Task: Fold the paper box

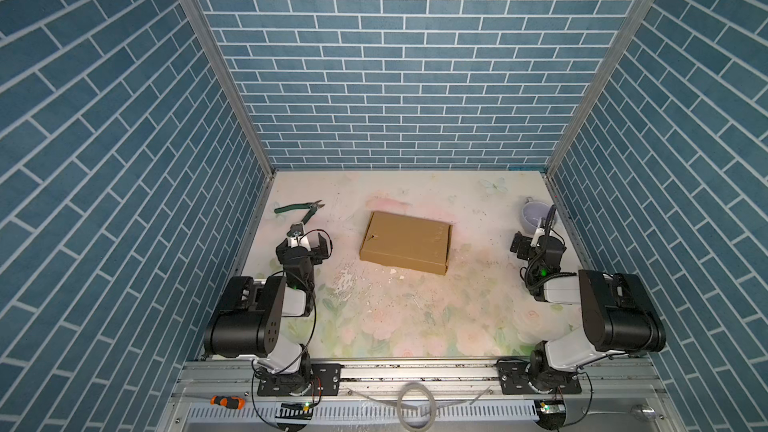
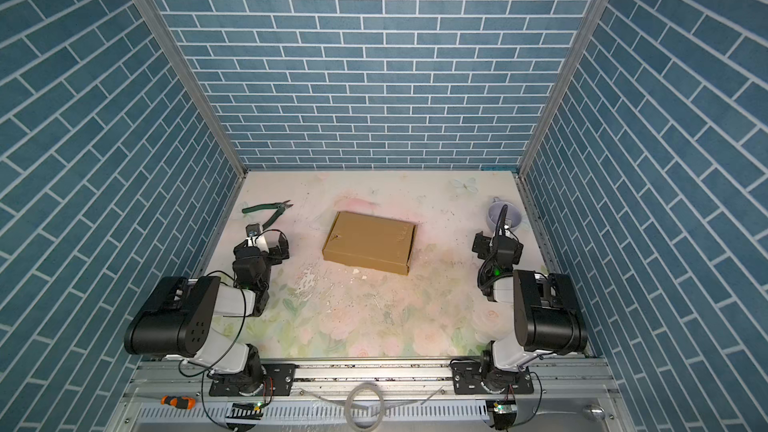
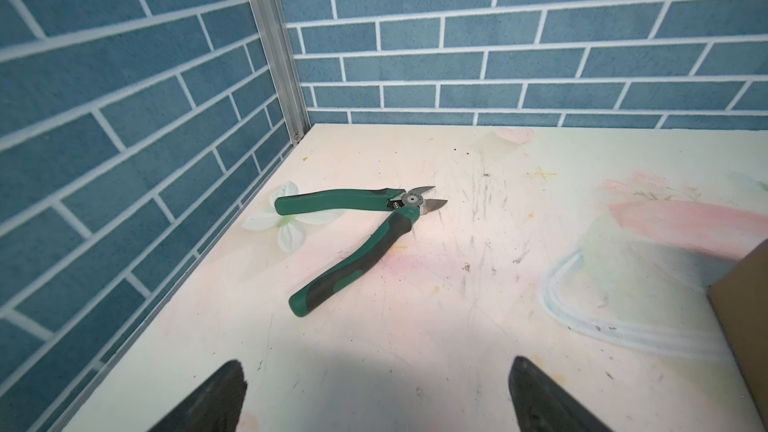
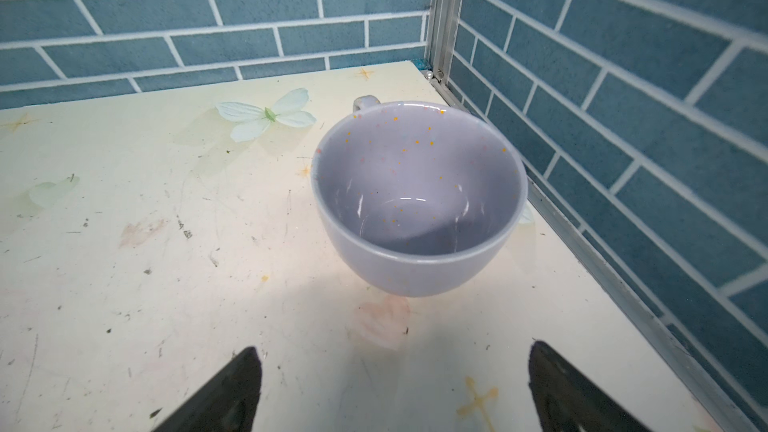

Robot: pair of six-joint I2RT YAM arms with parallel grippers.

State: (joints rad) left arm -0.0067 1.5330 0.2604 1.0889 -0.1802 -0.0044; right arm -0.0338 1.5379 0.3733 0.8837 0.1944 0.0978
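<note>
Brown corrugated paper box (image 1: pixel 405 243): closed shallow form, lying flat at centre of counter (image 1: pixel 415 326), slightly skewed; visible in both top views.
Left end effector (image 3: pixel 376 367): jaws spread wide, nothing held; positioned left of box, well apart from it.
Green-handled pliers (image 3: pixel 365 234): on counter beyond left end effector, near left wall.
Right end effector (image 4: pixel 392 351): jaws spread wide, nothing held; positioned right of box, well apart.
Lilac cup (image 4: pixel 415 197): upright, near right wall.
</note>
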